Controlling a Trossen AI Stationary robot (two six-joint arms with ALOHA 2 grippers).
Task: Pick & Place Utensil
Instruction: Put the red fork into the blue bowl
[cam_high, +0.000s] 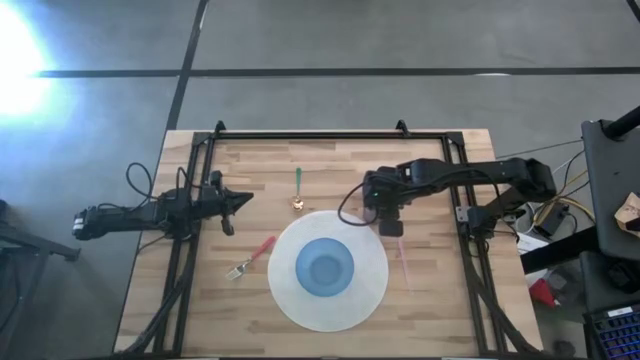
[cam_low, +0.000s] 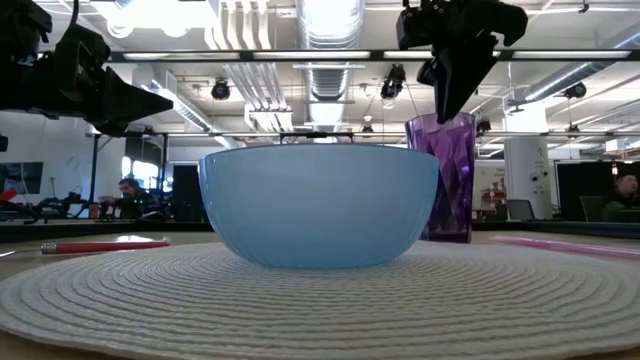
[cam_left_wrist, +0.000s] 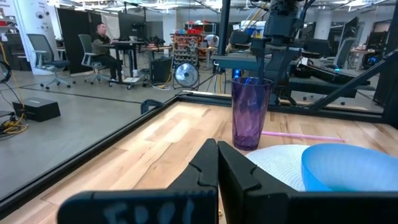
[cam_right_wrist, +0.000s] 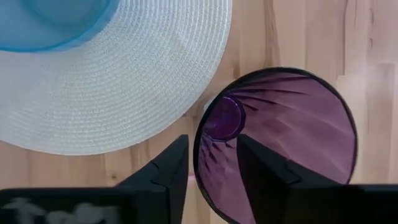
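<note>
Counter (cam_high: 260, 200): wooden, framed in black rails.
Placemat (cam_high: 300, 300): round, white, woven; blue bowl (cam_high: 325, 268) at its centre.
Cup (cam_right_wrist: 283, 137): purple, upright, just beside the placemat's edge.
Utensils: red-handled fork (cam_high: 250, 258) left of the placemat; green-handled spoon (cam_high: 297, 188) beyond it; pink utensil (cam_high: 402, 258) to its right.
Right gripper (cam_right_wrist: 211, 165): above the cup, fingers parted astride the near rim, holding nothing.
Left gripper (cam_high: 238, 200): waits at the left, fingers together, empty.
Handling note: no utensil is grasped yet; the right gripper likely should clear the cup, then descend squarely over a handle, fingers spread across its width.
</note>
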